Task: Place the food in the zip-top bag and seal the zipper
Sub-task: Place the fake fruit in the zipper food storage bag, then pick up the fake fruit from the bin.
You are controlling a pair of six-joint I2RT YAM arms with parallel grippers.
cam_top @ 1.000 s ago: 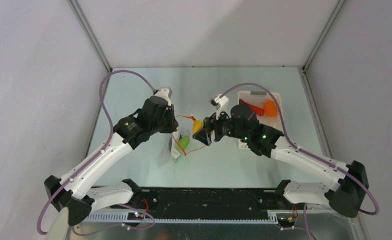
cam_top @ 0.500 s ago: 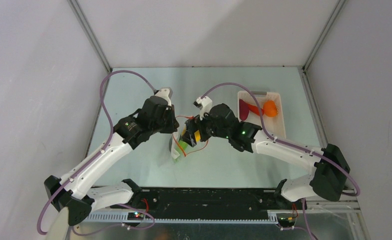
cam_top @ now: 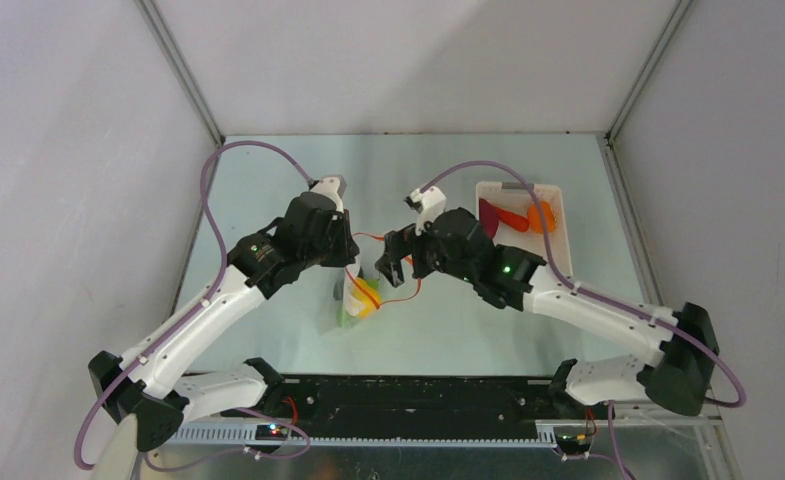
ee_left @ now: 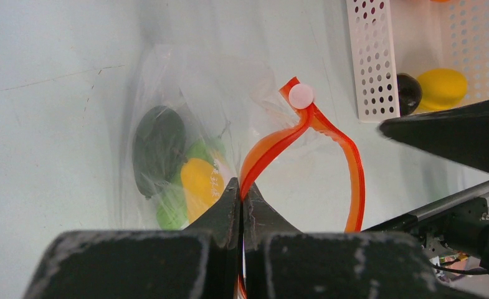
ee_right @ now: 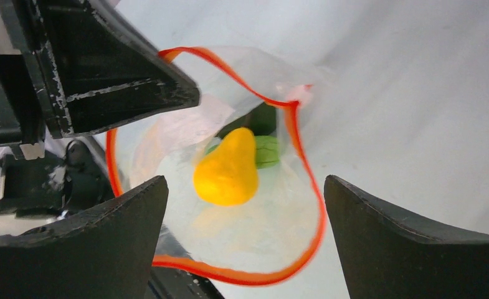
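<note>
- Pressed together with no gap, pinching one side of the thin orange-red zipper (ee_left: 273,143): the black fingers of the left gripper (ee_left: 242,190).
- Spread wide and holding nothing: the right gripper (ee_right: 245,187), hanging right over the open mouth of the clear, floppy plastic zip-top bag (ee_right: 254,237).
- Near the middle of the pale green-grey table (cam_top: 268,200), between the two arms in the top view: the bag, with its mouth lifted by the left pinch.
- Pulled into an open loop, unsealed: the zipper, with a small white round tab (ee_left: 301,95) at its far end.
- Inside the bag, touching one another: a yellow toy pear (ee_right: 227,169), a light-green piece (ee_right: 268,151) and a dark-green piece (ee_left: 159,146).
- Well to the right of the bag, beyond the right arm: a white slotted plastic basket (cam_top: 558,240).
- In the basket from above: a purple piece (cam_top: 489,216), a red chili (cam_top: 513,215) and an orange (cam_top: 540,217), side by side at its far end.
- Through the basket's near wall, from the left wrist: a yellow lemon (ee_left: 442,87) just beside a dark round piece (ee_left: 408,92).
</note>
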